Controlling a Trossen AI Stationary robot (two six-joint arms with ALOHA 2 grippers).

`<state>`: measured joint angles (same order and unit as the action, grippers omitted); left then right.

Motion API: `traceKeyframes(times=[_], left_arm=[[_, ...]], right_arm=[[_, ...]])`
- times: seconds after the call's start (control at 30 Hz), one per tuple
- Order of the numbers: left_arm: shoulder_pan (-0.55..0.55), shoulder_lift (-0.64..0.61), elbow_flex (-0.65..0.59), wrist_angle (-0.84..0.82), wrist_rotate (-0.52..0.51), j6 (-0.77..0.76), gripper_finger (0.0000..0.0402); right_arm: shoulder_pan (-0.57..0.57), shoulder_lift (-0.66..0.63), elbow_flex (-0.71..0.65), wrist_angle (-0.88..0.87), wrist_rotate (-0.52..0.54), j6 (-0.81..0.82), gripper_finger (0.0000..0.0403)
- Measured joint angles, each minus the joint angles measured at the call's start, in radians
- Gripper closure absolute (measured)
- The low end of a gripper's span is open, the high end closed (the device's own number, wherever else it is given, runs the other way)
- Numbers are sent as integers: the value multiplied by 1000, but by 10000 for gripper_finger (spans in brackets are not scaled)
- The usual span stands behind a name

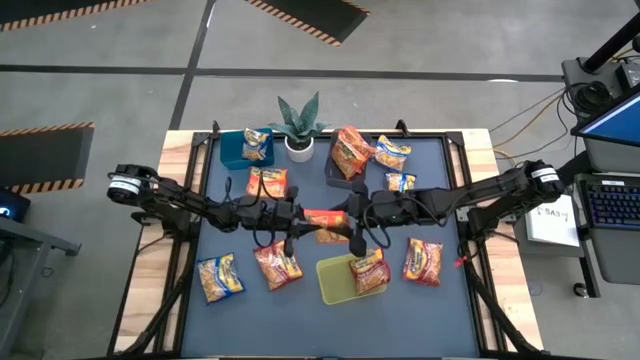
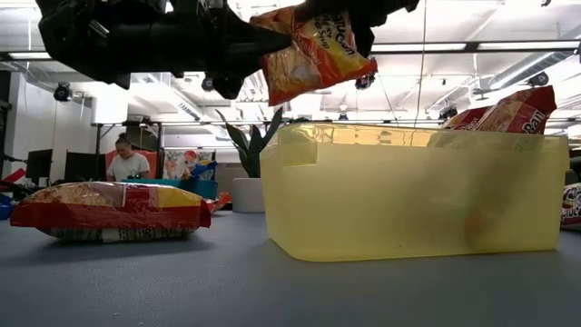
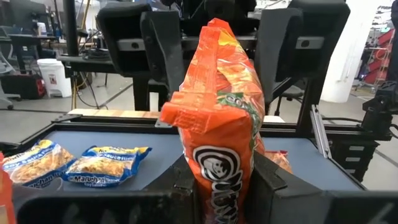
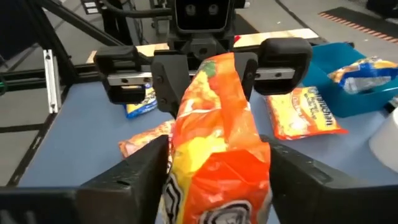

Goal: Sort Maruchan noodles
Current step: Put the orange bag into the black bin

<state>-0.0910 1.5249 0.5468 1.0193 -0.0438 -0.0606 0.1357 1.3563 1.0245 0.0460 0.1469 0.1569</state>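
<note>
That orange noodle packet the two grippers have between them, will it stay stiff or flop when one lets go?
The orange packet looks crinkly, its top edge folded over, so the wrapper probably bends. Its body stands upright between the left gripper fingers, suggesting a stiffer block inside. The glossy film may slip from the right gripper.

Glossy crinkled plastic noodle packet [image 3: 221, 124]

Both arms reach inward, left pincer [image 1: 300, 222] and right pincer [image 1: 349, 226] facing, each clamped mid-table.
</note>
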Motion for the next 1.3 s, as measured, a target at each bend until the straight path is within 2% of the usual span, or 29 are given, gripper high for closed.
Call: traceKeyframes(times=[0.17, 0.3, 0.57, 0.7, 0.8, 0.87, 0.97, 1.17, 1.3], left_arm=[[0, 0, 0, 1, -1, 0, 337], [0, 0, 0, 1, -1, 0, 315], [0, -36, 0, -44, 3, 28, 217], [2, -142, 0, -212, -2, 100, 170], [3, -257, 0, -383, -79, 130, 147], [3, -338, -1, -494, -142, 144, 139], [4, -447, -1, -610, -183, 154, 136], [3, -581, -1, -693, -183, 148, 144], [3, -612, -1, -716, -183, 131, 151]], right_arm=[[-5, 0, 0, 2, -6, 0, 254], [-5, 0, 0, 3, -5, 1, 292], [-10, 0, -1, 5, 3, -18, 293], [-30, -8, -1, -8, 2, -50, 296], [-58, -22, -8, -19, 3, -87, 302], [-83, -31, -14, -20, 4, -112, 303], [-131, -40, -21, -17, 3, -152, 299], [-244, -40, -47, 7, 2, -259, 300], [-327, -41, -110, 127, -29, -315, 304]])
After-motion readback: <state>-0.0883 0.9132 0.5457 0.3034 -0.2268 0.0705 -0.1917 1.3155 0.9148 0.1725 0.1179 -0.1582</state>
